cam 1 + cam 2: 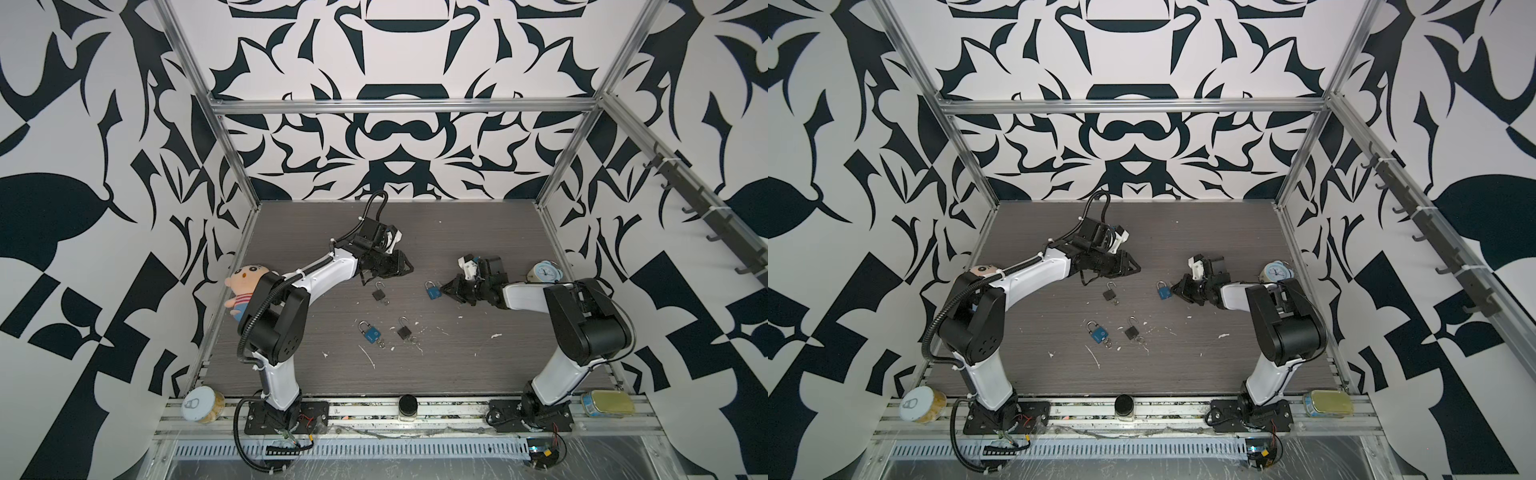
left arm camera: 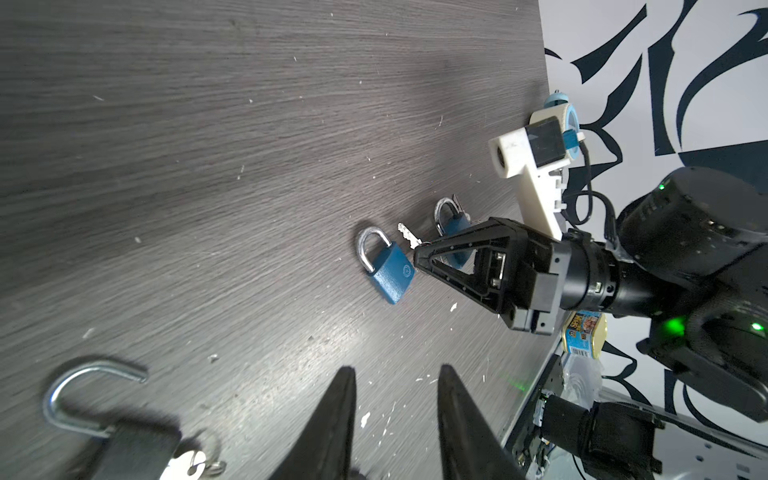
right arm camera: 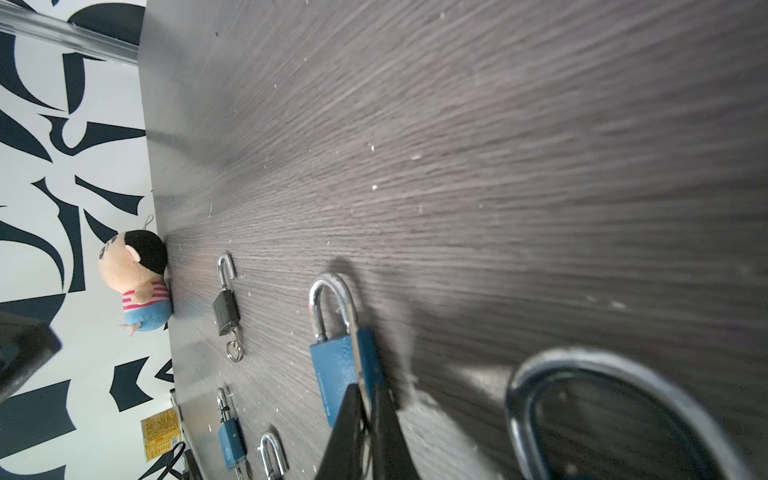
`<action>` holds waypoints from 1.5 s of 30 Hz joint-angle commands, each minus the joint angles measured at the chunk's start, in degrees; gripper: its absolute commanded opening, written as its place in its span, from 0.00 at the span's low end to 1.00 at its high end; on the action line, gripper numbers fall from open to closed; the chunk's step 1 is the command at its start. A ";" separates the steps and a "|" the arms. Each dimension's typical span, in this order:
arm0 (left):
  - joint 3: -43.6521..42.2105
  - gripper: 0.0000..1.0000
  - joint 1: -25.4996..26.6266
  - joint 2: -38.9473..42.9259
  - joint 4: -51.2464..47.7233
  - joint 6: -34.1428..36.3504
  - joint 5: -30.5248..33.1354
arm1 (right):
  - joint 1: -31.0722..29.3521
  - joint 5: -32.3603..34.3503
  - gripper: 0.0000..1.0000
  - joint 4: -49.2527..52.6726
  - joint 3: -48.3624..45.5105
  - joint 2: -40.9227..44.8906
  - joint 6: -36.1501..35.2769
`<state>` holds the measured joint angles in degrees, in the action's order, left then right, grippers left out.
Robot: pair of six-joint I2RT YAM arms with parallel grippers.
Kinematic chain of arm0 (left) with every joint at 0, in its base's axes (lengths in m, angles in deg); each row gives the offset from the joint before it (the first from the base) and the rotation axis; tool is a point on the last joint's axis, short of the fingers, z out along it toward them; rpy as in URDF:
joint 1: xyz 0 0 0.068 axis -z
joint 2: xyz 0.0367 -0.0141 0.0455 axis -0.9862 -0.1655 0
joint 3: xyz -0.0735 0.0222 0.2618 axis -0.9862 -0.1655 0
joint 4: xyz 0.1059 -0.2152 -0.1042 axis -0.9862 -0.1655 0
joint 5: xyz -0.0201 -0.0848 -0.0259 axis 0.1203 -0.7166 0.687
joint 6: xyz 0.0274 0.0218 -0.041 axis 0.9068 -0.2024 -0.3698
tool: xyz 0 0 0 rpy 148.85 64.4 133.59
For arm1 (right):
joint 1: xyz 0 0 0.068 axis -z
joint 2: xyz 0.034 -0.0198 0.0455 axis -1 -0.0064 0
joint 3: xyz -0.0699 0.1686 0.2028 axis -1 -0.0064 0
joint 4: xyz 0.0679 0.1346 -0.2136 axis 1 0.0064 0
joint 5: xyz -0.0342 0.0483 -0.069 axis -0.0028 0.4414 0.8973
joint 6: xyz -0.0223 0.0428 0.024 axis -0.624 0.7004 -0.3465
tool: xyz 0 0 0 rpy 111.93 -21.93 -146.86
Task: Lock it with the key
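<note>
The right gripper (image 2: 417,254) has its fingers (image 3: 353,419) pinched together on a small silver key (image 2: 408,237). The key's toothed blade sticks out past the fingertips. It sits over a blue padlock (image 1: 432,289) that lies flat on the table (image 1: 478,353), right of centre and just left of this gripper. From the right wrist view the key crosses the padlock's body and shackle, but I cannot tell whether it touches them. A second blue padlock (image 2: 451,222) is partly hidden behind the same fingers.

The left gripper (image 2: 397,370) is partly spread, with a clear gap between its fingers (image 2: 338,411) and nothing held or touched. In both top views it hangs over the table left of centre. A black padlock (image 1: 379,293) with its shackle swung open lies just on its near side, and a key ring is at that padlock's base.

Nearer the front edge, a third blue padlock (image 1: 371,332) and another black padlock with an open shackle (image 1: 404,331) lie side by side, well apart from both grippers.
</note>
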<state>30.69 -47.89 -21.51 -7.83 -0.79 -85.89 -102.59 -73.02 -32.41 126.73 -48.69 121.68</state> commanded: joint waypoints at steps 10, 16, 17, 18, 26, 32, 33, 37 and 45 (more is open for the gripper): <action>-1.48 0.36 -0.32 1.14 1.07 -1.02 0.13 | -0.41 0.08 0.22 -1.19 1.70 0.62 0.04; -2.17 0.36 -0.32 2.74 1.07 -0.96 0.53 | -0.41 0.93 0.26 1.37 1.30 3.59 -0.64; -2.55 0.36 -0.33 3.11 1.07 -1.02 0.79 | -0.41 1.11 0.26 2.01 1.16 4.42 -0.92; -2.89 0.36 -0.37 3.63 1.16 -1.09 1.05 | -0.45 1.33 0.26 2.80 1.01 5.32 -1.19; -8.15 0.35 -0.37 10.11 2.97 -2.20 3.48 | -3.32 5.88 0.26 11.72 0.12 15.31 -4.62; -16.48 0.35 -0.38 19.86 4.43 -2.63 8.80 | -14.65 17.71 0.27 21.53 1.12 23.29 -9.66; -18.29 0.35 -0.32 22.01 4.73 -2.76 10.33 | -17.26 20.22 0.27 23.10 1.41 24.19 -10.30; -24.69 0.39 -1.64 30.31 6.46 -4.16 11.81 | -26.44 28.83 0.27 26.52 2.41 25.57 -12.80; -35.62 0.46 -9.48 43.87 8.07 -9.22 6.87 | -38.68 38.86 0.38 29.70 8.25 17.93 -17.73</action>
<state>-1.90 -55.02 19.47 -0.94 -7.09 -77.01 -139.17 -40.92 -4.83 131.41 -28.38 107.23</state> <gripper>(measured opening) 0.449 0.364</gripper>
